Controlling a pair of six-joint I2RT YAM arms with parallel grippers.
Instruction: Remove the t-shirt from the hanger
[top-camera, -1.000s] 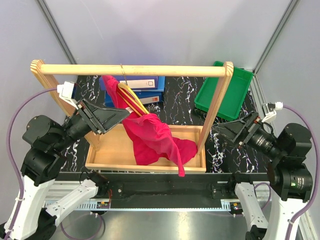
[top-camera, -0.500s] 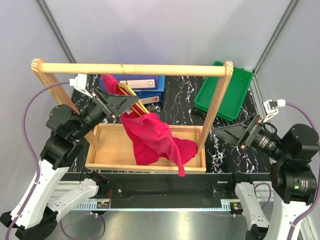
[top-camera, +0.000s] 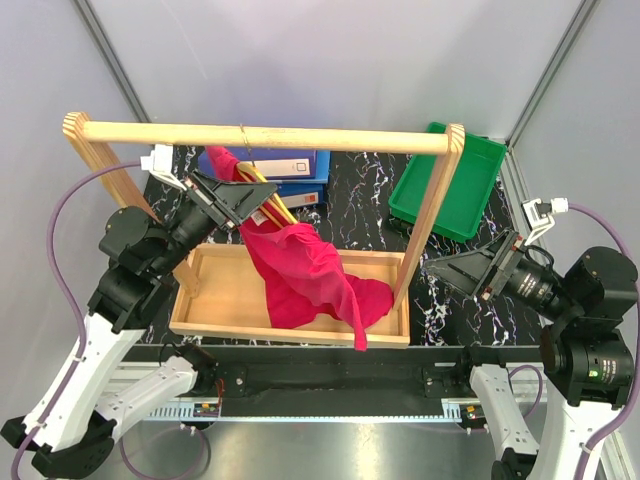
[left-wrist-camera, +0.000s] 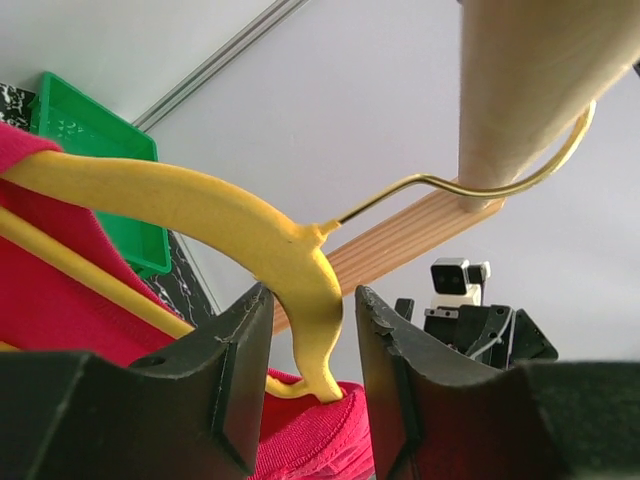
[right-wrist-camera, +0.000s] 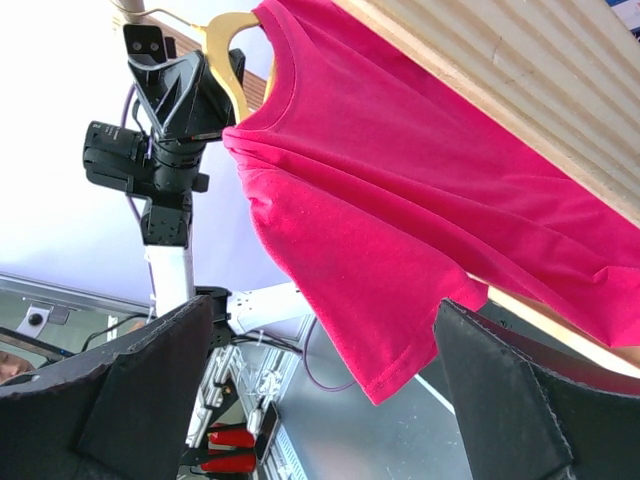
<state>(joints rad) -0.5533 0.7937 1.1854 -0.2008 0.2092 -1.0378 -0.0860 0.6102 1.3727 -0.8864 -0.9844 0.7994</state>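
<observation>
Two grippers, one garment, one hanger; we enter them as they stand.

- **Hanger** (left-wrist-camera: 200, 205): yellow, hanging tilted. Its wire hook (left-wrist-camera: 480, 185) is caught over the wooden rail (top-camera: 260, 137).
- **T-shirt** (top-camera: 300, 270): crimson, with its collar end on the hanger. The rest is slumped into the wooden tray (top-camera: 225, 295) on the desk (top-camera: 365, 200), and one corner laps over the tray's near wall.
- **Left gripper** (left-wrist-camera: 312, 292): its jaws sit astride the hanger's neck, just below the hook. One finger looks to be touching and a sliver of gap shows by the other, so we list it as unclamped.
- **Right gripper** (right-wrist-camera: 322, 320): spread wide and grasping nothing. It faces the shirt from beyond the rack's right post, well apart from the cloth.

**Step in hand, as we judge it:** securing the hanger so the shirt can be drawn off.

**Handling notes:**
- We would clamp squarely on the thick neck, not on the thin wire, which would twist.
- We would hold the hanger steady on the rail rather than lift it.
- The right gripper should take the fabric near the shoulder seam and pull along the hanger's arm, not straight down, or the collar may snag.
</observation>
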